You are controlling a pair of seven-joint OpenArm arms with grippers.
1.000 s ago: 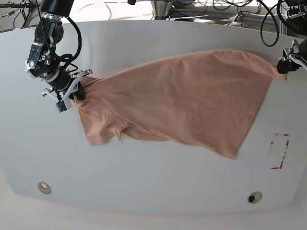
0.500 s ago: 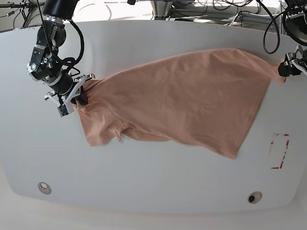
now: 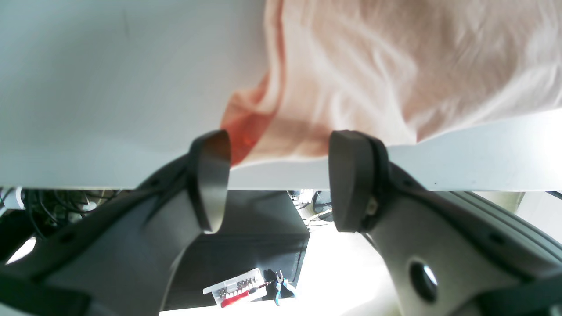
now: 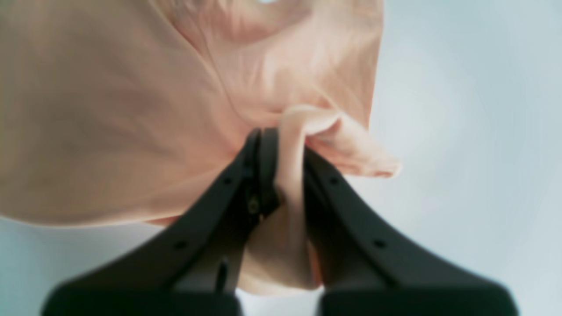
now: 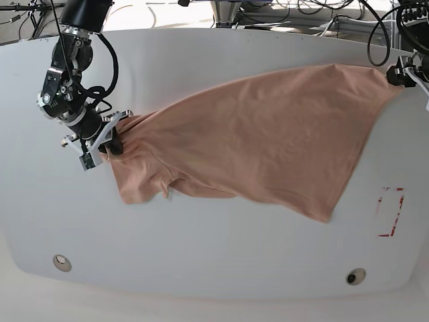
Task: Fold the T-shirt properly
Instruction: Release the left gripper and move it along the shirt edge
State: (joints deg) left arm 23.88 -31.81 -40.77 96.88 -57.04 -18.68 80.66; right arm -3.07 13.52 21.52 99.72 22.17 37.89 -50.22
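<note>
Right gripper (image 4: 287, 151) is clamped tight on a bunched fold of the shirt (image 5: 255, 134), cloth squeezed up between the two dark fingers (image 4: 338, 184) and spilling over the top. Over on the far side of the table (image 5: 201, 255), the left gripper (image 3: 279, 175) has its jaws apart with nothing in them, and a corner of the shirt lies on the table edge just ahead of the gap. It looks poised just off that corner, not holding it. Between the two arms the shirt runs across the table as one broad slanted sheet, drawn up toward each gripper, a sleeve flopped down near the right one and the lower hem trailing to a point near the red-marked box (image 5: 391, 211). By my read this is the spreading step, with no fold laid. The next move calls for the left gripper to move away from that corner toward the front near the red-marked box, then both arms to draw the cloth taut and flat; pull unevenly and the bunch at the right could twist.
</note>
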